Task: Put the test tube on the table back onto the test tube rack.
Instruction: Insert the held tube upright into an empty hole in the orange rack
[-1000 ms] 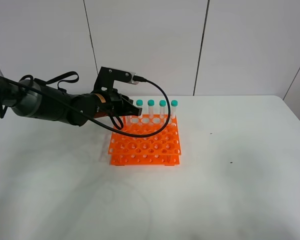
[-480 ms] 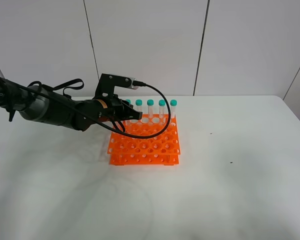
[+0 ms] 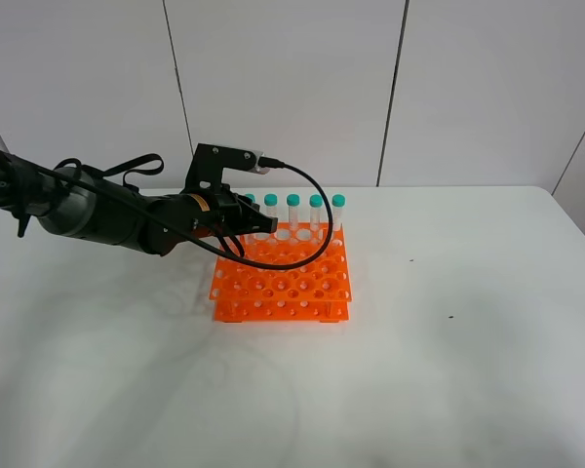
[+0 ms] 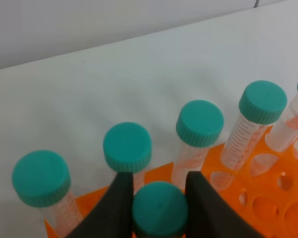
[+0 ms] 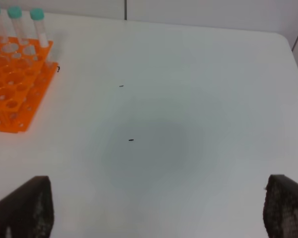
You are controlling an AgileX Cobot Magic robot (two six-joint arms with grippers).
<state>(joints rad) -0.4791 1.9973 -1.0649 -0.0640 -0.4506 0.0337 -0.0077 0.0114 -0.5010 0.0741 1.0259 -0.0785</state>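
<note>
L pincer [image 4: 159, 184] clamped on tube [image 4: 160, 210], low over rack [image 3: 283, 283] by back row; seating + release left. R pincer [image 5: 159, 203] spread wide, empty.

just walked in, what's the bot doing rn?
The left gripper is shut on a teal-capped test tube, holding it cap-up over the orange test tube rack, just in front of the back row of tubes standing in it. Whether its tip has entered a hole isn't visible. The right gripper is open and holds nothing, hanging over the table away from the rack.
</note>
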